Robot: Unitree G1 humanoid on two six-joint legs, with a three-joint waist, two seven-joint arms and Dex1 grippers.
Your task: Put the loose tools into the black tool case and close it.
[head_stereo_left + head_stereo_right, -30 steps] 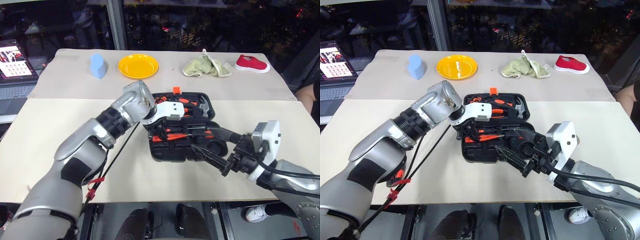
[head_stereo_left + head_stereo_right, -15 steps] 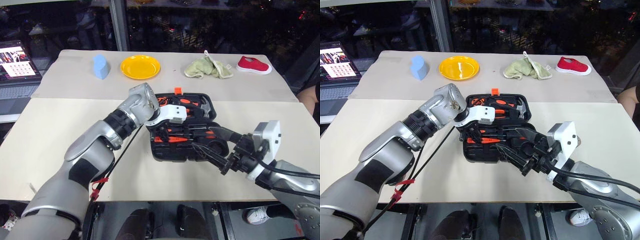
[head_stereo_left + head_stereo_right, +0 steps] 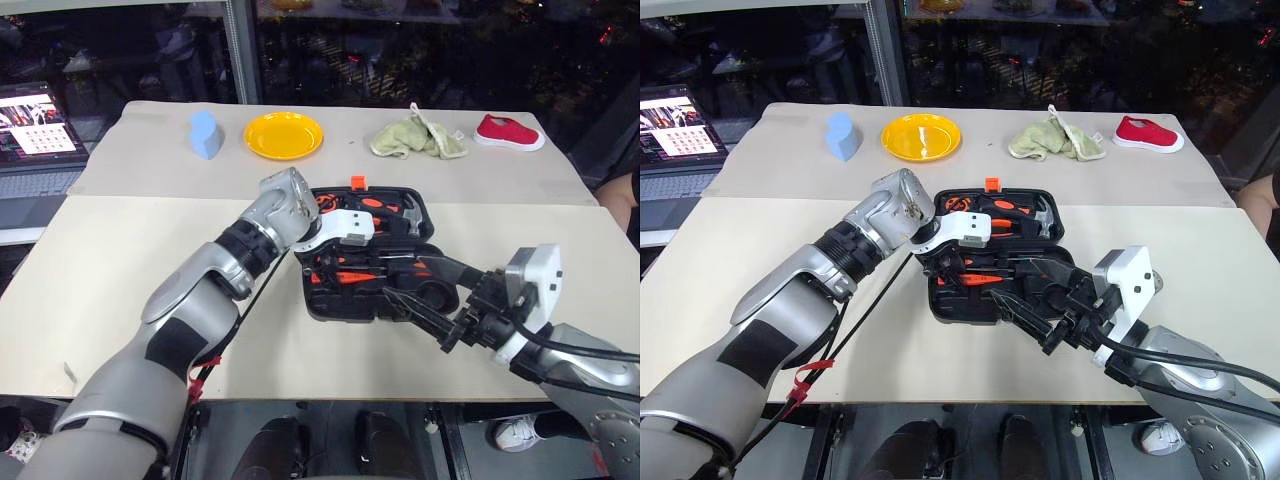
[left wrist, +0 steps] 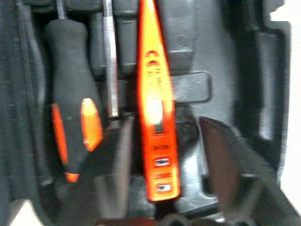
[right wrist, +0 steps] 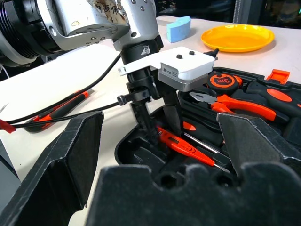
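The black tool case (image 3: 352,310) lies open at mid-table, its orange latch tab (image 3: 353,181) at the far edge. My left gripper (image 3: 325,262) reaches down into its near half. In the left wrist view its fingers (image 4: 113,174) stand open on either side of the slim orange tester screwdriver (image 4: 155,113), which lies in a recess. A black/orange-handled screwdriver (image 4: 70,117) lies in the recess beside it. My right gripper (image 3: 405,278) hovers open and empty over the case's near right corner. Another orange-and-black handled tool (image 5: 56,110) lies on the table beside the case.
Orange-handled pliers (image 5: 240,106), a tape measure (image 5: 222,81) and a hammer (image 3: 405,212) sit in the case. A blue block (image 3: 205,133), yellow plate (image 3: 284,134), green cloth (image 3: 417,138) and red shoe (image 3: 508,131) line the far table. A black cable (image 3: 235,320) hangs from my left arm.
My left gripper has opened and let go of the orange tester screwdriver, which now rests in the case. Neither hand has shifted; the view has moved slightly.
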